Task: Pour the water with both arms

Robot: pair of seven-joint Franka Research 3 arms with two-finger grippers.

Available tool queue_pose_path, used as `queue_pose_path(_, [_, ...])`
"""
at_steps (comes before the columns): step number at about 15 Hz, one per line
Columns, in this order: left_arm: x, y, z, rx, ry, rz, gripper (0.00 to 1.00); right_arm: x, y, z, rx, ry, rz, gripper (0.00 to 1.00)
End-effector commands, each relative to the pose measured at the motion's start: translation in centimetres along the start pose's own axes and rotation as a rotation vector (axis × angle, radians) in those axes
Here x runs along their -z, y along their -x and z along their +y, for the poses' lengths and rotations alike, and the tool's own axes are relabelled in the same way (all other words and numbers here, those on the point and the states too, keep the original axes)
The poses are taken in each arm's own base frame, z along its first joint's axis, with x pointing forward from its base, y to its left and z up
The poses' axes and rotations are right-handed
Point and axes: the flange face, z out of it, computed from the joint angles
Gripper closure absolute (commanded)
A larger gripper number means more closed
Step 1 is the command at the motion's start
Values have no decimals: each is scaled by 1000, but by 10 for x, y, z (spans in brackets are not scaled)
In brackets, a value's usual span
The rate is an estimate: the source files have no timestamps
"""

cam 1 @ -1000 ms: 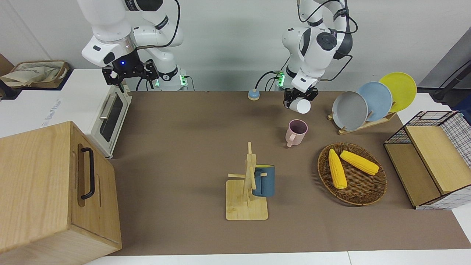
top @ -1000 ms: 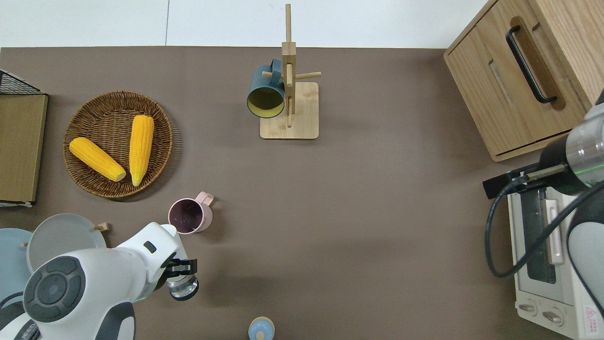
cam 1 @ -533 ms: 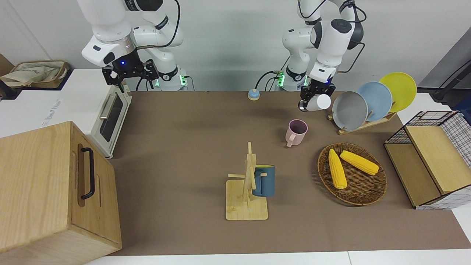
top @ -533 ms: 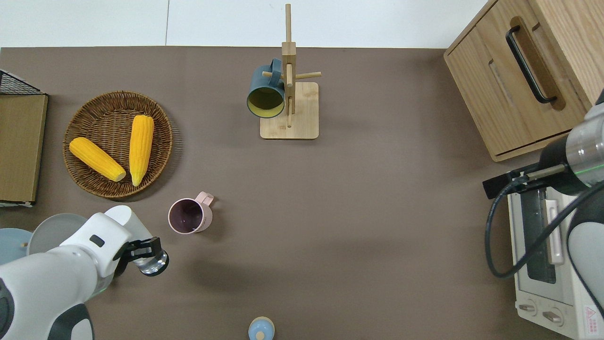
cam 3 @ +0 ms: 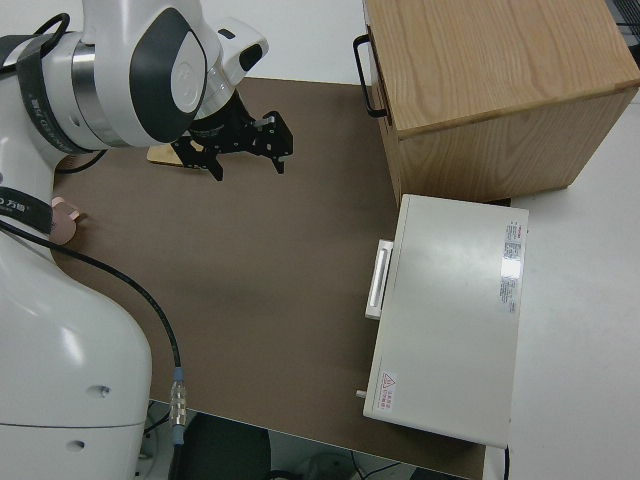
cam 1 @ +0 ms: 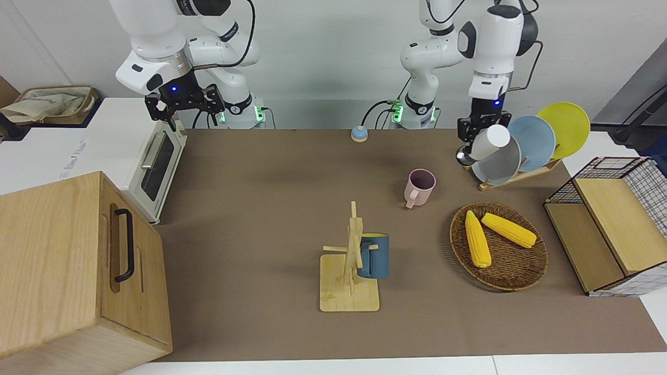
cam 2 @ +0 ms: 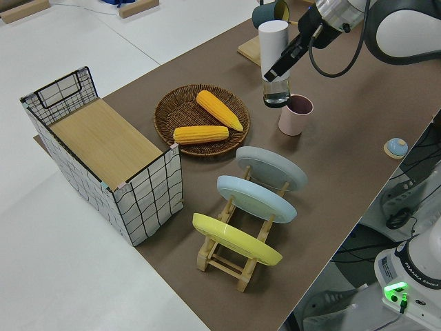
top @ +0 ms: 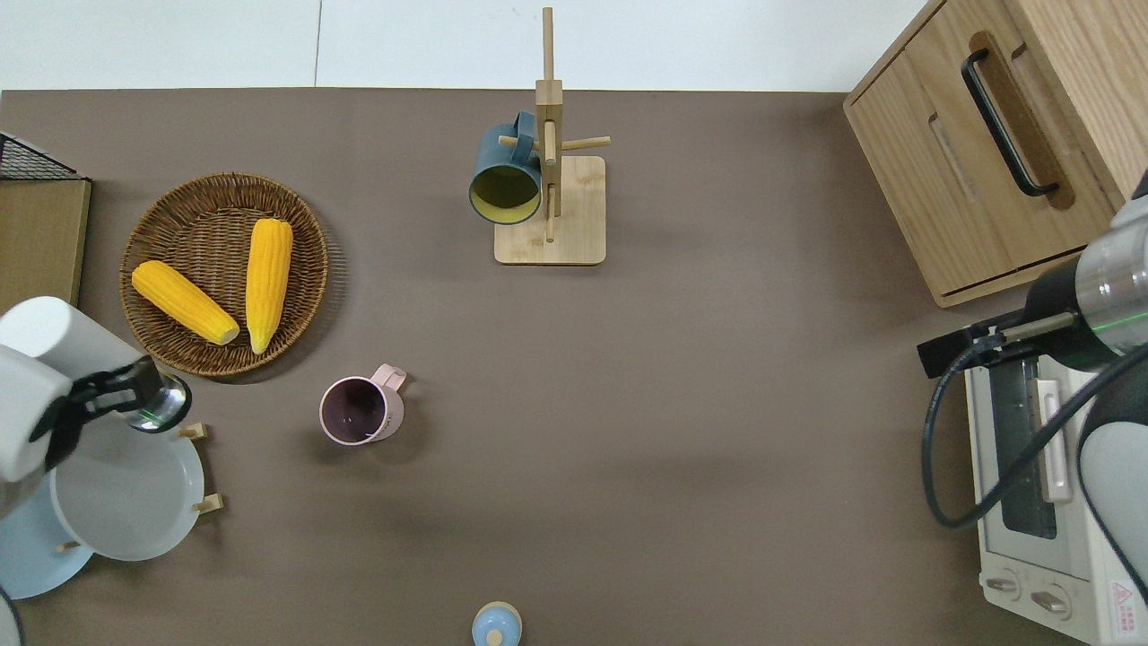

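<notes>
My left arm has swung away from the pink mug toward its own end of the table, carrying the bottle with it; the mug has not moved. My left gripper is clenched round the bottle's white part just above the clear bottom, the white top tipped away from me, and hangs over the farther edge of the grey plate in the rack, near the wicker basket with its two corn cobs. The mug stands upright on the table, apart from the bottle, its mouth bare. Farther from me, mid-table, a blue mug hangs on the wooden mug tree. My right arm is parked, its right gripper spread wide and holding nothing.
</notes>
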Motion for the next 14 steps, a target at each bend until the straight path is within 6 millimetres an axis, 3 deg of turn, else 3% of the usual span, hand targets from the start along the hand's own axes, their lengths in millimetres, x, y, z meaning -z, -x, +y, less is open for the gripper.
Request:
queue_pose_path(1, [16, -80, -46, 27, -16, 84, 1000, 3, 2, 0, 8, -14, 8, 15])
queue_pose_path(3, [14, -105, -72, 23, -19, 100, 1000, 3, 2, 0, 8, -14, 8, 15])
queue_pose_path(6, [-6, -136, -131, 5, -16, 108, 1000, 3, 2, 0, 8, -14, 8, 15])
queue_pose_path(9, [-14, -169, -177, 5, 43, 160, 1000, 3, 2, 0, 8, -14, 10, 15])
queue_pose_path(11, [-27, -180, -202, -7, 31, 220, 1000, 3, 2, 0, 8, -14, 8, 15])
queue_pose_path(14, [-48, -175, -244, -63, 44, 275, 1000, 3, 2, 0, 8, -14, 8, 15])
